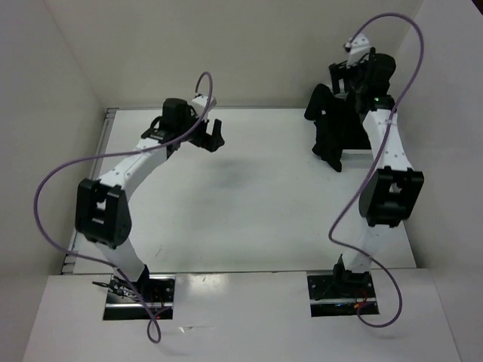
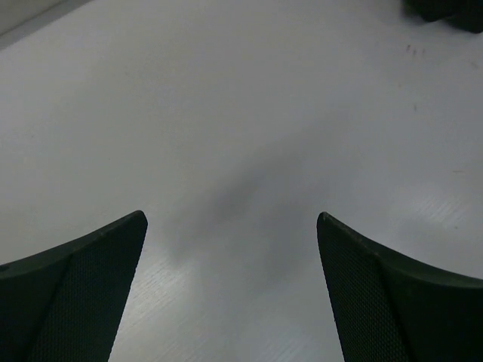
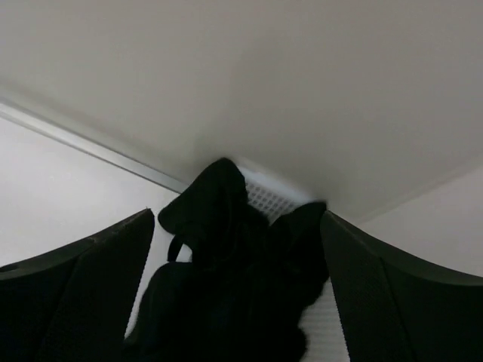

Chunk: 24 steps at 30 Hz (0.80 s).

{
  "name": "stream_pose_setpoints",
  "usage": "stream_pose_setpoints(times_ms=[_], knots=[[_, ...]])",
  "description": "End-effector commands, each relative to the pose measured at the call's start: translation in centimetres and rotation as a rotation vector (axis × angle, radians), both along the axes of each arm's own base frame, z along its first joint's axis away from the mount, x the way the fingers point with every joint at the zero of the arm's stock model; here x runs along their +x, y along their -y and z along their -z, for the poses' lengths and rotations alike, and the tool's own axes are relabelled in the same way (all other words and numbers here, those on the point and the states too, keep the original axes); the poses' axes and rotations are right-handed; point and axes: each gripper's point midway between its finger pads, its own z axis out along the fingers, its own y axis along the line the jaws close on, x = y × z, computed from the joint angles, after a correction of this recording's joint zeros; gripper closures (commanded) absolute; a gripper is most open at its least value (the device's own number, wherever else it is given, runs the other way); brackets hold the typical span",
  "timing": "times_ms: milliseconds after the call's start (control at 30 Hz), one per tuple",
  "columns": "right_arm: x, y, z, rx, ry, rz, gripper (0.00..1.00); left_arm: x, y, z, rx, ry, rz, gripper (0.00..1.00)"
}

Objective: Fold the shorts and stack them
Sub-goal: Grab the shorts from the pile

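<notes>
**Top external view.** One surface [image 1: 249, 204], white, carries two arms. The left claw [image 1: 210, 138] hangs over the far left part of the surface, its fingers apart and nothing between them. The right claw [image 1: 361, 75] reaches into the far right corner. Below it lie the shorts [image 1: 332, 132], a single crumpled black heap with no legs or waistband to be made out. Whether the heap is one pair or more cannot be told.

**Left wrist view.** Two dark, textured fingers [image 2: 75, 302] stand wide apart over bare white surface, with only a soft shadow between them. A dark shape [image 2: 445, 11] cuts the upper right corner, too little of it showing to name.

**Right wrist view.** The two fingers [image 3: 407, 302] of the right claw are spread wide, not closed on anything. The shorts rise between them as a matte black mound with a peaked fold at the top. Whether the cloth touches either finger cannot be told. Behind the mound shows part of one white mesh basket [image 3: 266, 197], against the wall [image 3: 302, 75] in the corner.
</notes>
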Motion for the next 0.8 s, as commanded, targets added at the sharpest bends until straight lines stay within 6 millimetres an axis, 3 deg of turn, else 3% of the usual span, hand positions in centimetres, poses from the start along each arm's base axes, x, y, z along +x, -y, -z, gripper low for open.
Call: stream_pose_setpoints(times_ms=[0, 33, 133, 167, 200, 233, 333, 367, 433, 467, 633, 700, 767], knots=[[0.6, 6.1, 11.0, 0.569, -0.461, 0.273, 0.08, -0.4, -1.8, 4.7, 0.115, -0.301, -0.055, 0.00], [0.9, 8.6, 13.1, 0.675, -0.471, 0.383, 0.12, 0.5, -1.0, 4.5, 0.097, -0.310, -0.028, 0.00], [2.0, 12.0, 15.7, 0.651, -0.434, 0.569, 0.16, 0.3, 0.6, 4.6, 0.060, -0.309, 0.036, 0.00], [1.7, 14.7, 16.6, 0.628, -0.401, 0.694, 0.14, 0.3, 0.6, 4.9, 0.060, -0.309, 0.036, 0.00], [2.1, 15.5, 16.9, 0.617, -0.383, 0.728, 0.14, -0.2, 1.3, 5.3, 0.064, -0.313, 0.052, 0.00], [2.4, 16.6, 18.7, 0.620, -0.399, 0.769, 0.14, -0.4, 1.9, 5.3, 0.066, -0.312, 0.064, 0.00], [2.9, 18.0, 21.1, 0.549, -0.410, 0.814, 0.13, -0.9, 2.0, 5.8, 0.078, -0.328, 0.065, 0.00], [2.8, 18.6, 23.3, 0.510, -0.444, 0.842, 0.13, -1.1, 2.5, 5.8, 0.080, -0.327, 0.075, 0.00], [3.1, 19.2, 24.4, 0.486, -0.438, 0.867, 0.12, -0.9, 2.2, 6.3, 0.094, -0.333, 0.061, 0.00], [3.1, 19.3, 26.1, 0.472, -0.468, 0.870, 0.10, -0.9, 2.2, 6.3, 0.094, -0.333, 0.061, 0.00], [3.3, 19.8, 29.2, 0.446, -0.507, 0.899, 0.10, -0.8, 1.7, 7.0, 0.118, -0.345, 0.035, 0.00], [3.4, 19.9, 30.1, 0.435, -0.521, 0.898, 0.18, -1.0, 2.2, 7.5, 0.123, -0.354, 0.046, 0.00], [3.5, 19.6, 30.7, 0.433, -0.537, 0.878, 0.37, -1.1, 2.5, 8.0, 0.134, -0.360, 0.048, 0.00]])
